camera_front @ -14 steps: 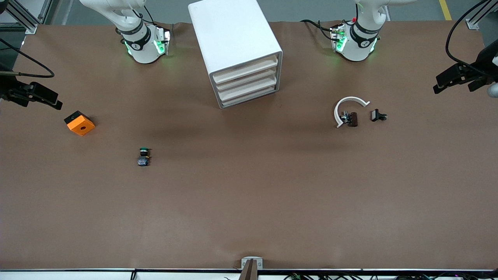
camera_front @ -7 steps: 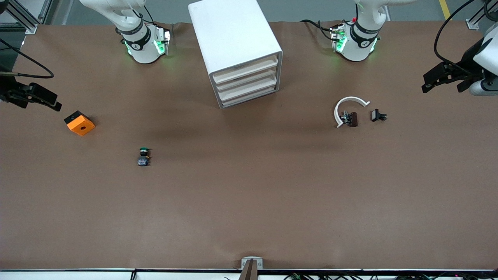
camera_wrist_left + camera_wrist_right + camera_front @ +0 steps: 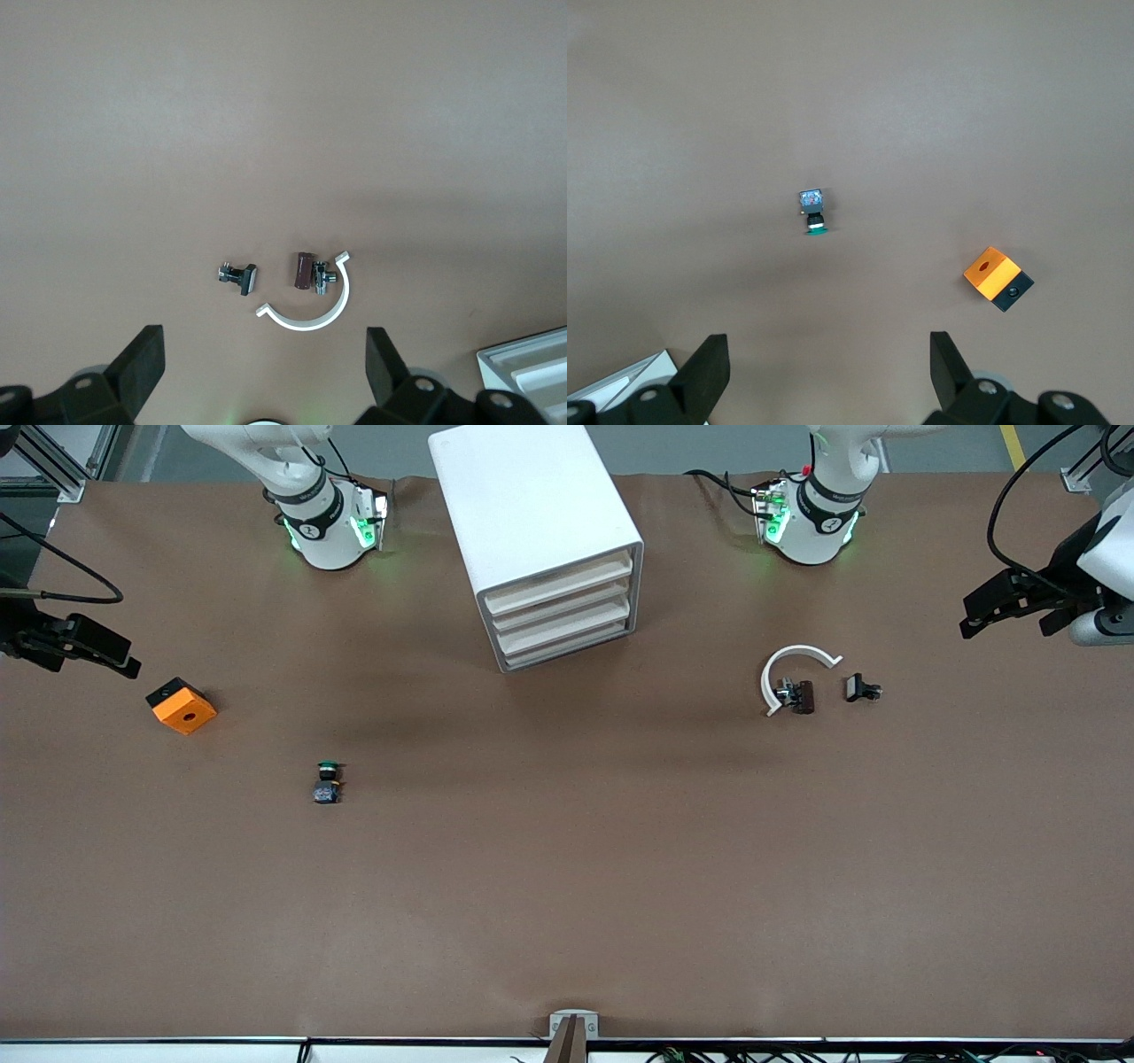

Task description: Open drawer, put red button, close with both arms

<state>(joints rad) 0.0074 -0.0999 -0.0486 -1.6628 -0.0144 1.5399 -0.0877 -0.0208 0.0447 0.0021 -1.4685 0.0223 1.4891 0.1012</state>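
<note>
The white cabinet [image 3: 532, 505] stands between the arm bases, and its three cream drawer fronts [image 3: 563, 607] are all shut. The red button [image 3: 802, 695] has a dark red cap and lies on its side in the curve of a white arc piece [image 3: 793, 657]. It also shows in the left wrist view [image 3: 304, 270]. My left gripper [image 3: 1003, 629] is open and empty above the table's edge at the left arm's end; it also shows in the left wrist view [image 3: 266, 363]. My right gripper [image 3: 93, 662] is open and empty over the right arm's end, near the orange block [image 3: 182, 706]; it also shows in the right wrist view [image 3: 828, 363].
A green-capped button [image 3: 328, 779] lies nearer the front camera than the cabinet, toward the right arm's end. A small black part [image 3: 861, 688] lies beside the white arc piece. The cabinet's corner shows in the left wrist view [image 3: 532, 372] and the right wrist view [image 3: 611, 381].
My left gripper has moved a little inward over the table from the left arm's end, and more of its wrist shows. My right gripper has barely shifted. Nothing on the table moved.
</note>
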